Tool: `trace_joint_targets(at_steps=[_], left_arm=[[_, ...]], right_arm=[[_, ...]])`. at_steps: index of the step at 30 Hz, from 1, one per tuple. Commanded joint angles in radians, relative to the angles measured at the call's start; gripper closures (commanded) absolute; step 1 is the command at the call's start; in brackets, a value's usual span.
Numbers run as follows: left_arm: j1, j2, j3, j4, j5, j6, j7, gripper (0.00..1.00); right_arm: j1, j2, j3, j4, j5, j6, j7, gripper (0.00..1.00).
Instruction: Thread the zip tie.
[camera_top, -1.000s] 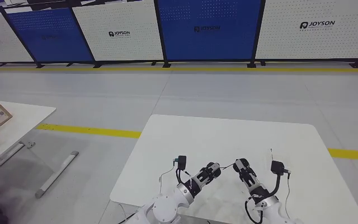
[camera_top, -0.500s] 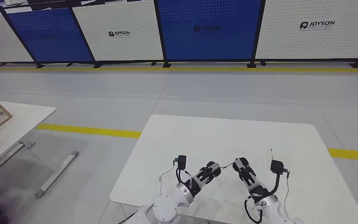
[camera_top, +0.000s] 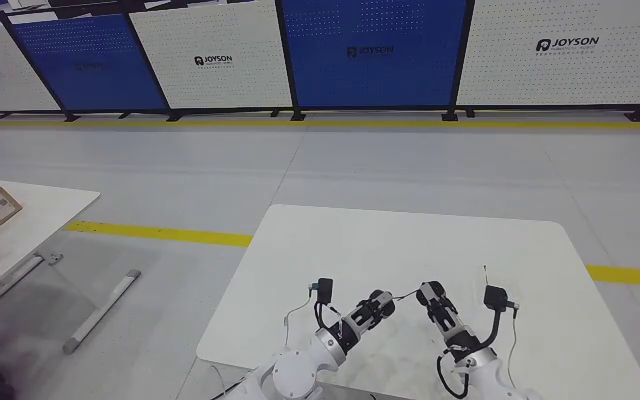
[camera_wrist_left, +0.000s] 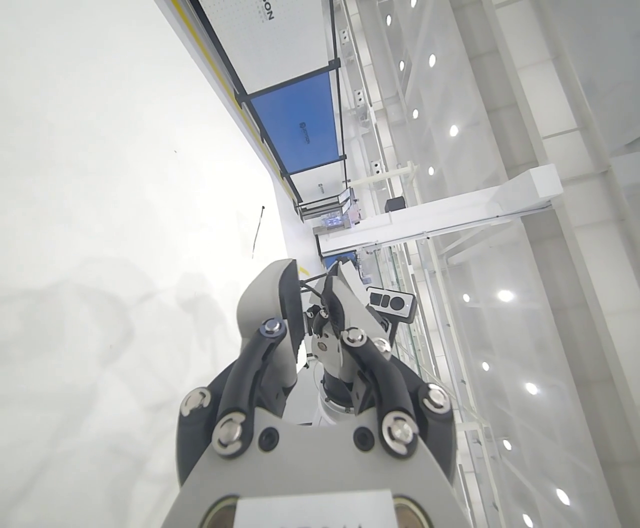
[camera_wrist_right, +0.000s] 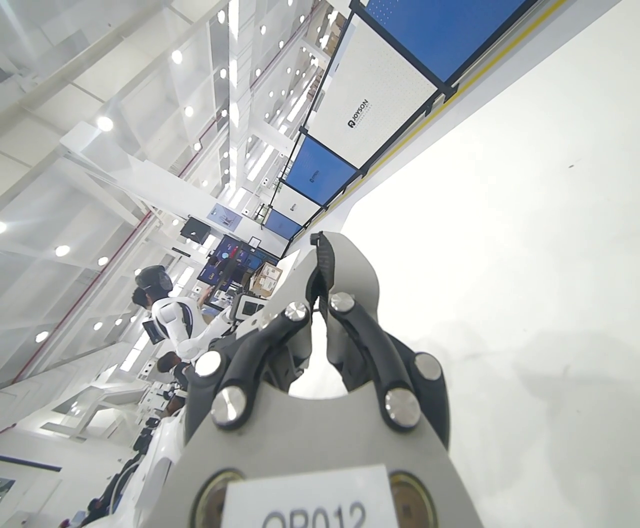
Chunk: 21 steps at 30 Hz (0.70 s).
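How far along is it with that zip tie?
Done: the right tool is shut on the black zip tie. In hand: its thin end stretches across toward the open left tool. Left: no loop shows, so the threading itself seems still to come.

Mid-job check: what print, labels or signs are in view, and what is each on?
Logo wordmark on each white partition panel: legible brand print, not quoted here.
Same wordmark on the blue panel: legible, fainter.
White sticker on the right gripper base: a code, cut by the frame edge.
White label on the left gripper base: print cut off, unreadable.
Distant screens: too small to read.
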Motion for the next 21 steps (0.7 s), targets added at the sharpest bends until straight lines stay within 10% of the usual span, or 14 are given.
trace_joint_targets(at_steps=[1, 20, 21], left_arm=[[-0.002, 0.0, 0.0, 0.002, -0.001, 0.001, 0.001, 1.0], [-0.004, -0.001, -0.001, 0.002, -0.015, -0.008, -0.018, 1.0], [-0.004, -0.001, -0.002, 0.002, -0.015, -0.007, -0.019, 1.0]], right_arm=[[-0.001, 0.0, 0.001, -0.001, 0.0, -0.001, 0.0, 1.0], [0.015, -0.005, -0.017, 0.012, 0.023, -0.013, 0.014, 1.0], [0.013, -0.005, -0.015, 0.011, 0.034, -0.018, 0.016, 0.69]])
